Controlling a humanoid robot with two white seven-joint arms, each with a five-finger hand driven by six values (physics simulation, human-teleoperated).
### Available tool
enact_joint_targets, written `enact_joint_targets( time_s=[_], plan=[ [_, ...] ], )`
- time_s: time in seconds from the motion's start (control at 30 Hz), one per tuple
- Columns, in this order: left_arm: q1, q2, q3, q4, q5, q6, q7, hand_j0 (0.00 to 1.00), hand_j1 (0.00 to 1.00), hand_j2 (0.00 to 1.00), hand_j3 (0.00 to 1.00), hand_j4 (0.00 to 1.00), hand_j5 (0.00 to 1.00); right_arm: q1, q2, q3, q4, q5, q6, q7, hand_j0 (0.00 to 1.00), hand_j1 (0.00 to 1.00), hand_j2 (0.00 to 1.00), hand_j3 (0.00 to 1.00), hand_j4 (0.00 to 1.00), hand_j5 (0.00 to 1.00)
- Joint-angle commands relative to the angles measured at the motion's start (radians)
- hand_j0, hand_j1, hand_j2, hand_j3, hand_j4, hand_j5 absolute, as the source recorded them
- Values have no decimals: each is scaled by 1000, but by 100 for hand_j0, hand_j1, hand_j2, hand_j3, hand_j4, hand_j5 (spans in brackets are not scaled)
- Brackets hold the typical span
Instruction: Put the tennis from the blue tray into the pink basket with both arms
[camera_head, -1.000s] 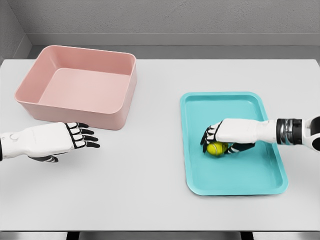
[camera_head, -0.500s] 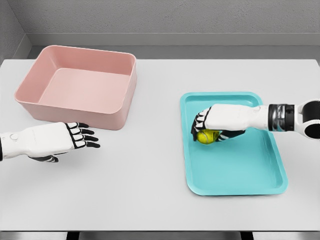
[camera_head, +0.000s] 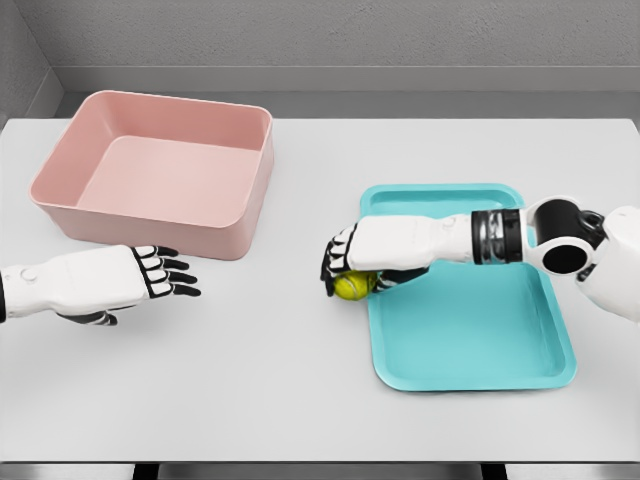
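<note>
A yellow-green tennis ball (camera_head: 351, 286) sits in the grasp of my right hand (camera_head: 345, 268), whose fingers curl over its top. Hand and ball hang just past the left edge of the blue tray (camera_head: 480, 340), above the white table. The pink basket (camera_head: 160, 172) stands at the back left, with nothing inside it. My left hand (camera_head: 165, 273) hovers low over the table in front of the basket, fingers spread and pointing right, holding nothing.
The white table (camera_head: 290, 380) stretches between the two hands. The tray's raised rim lies right beside the ball. The basket's near wall stands just behind my left hand.
My right hand has carried the ball leftward, from the tray's middle to beyond its left rim. The left hand has stayed where it was.
</note>
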Motion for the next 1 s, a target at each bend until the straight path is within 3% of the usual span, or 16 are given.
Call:
enact_joint_targets(
  time_s=[0.0,0.5,0.87,0.93,0.97],
  plan=[
    [0,1,0,0,6,1,0,100,100,100,100,100,100,0,49,5,22,-8,3,4,57,57,57,57,57,57],
    [0,-2,-5,0,4,1,0,100,100,100,100,100,100,-5,238,75,186,2,3,5,57,57,57,57,57,57],
    [3,1,-5,0,4,1,0,100,100,100,100,100,100,-6,281,83,212,15,3,5,57,57,57,57,57,57],
    [3,-2,-5,0,4,1,0,100,100,100,100,100,100,-6,281,83,212,15,3,5,60,60,60,60,60,60],
    [8,0,-5,0,4,1,0,100,100,100,100,100,100,-5,281,83,214,15,3,5,68,68,68,68,68,68]
  ],
)
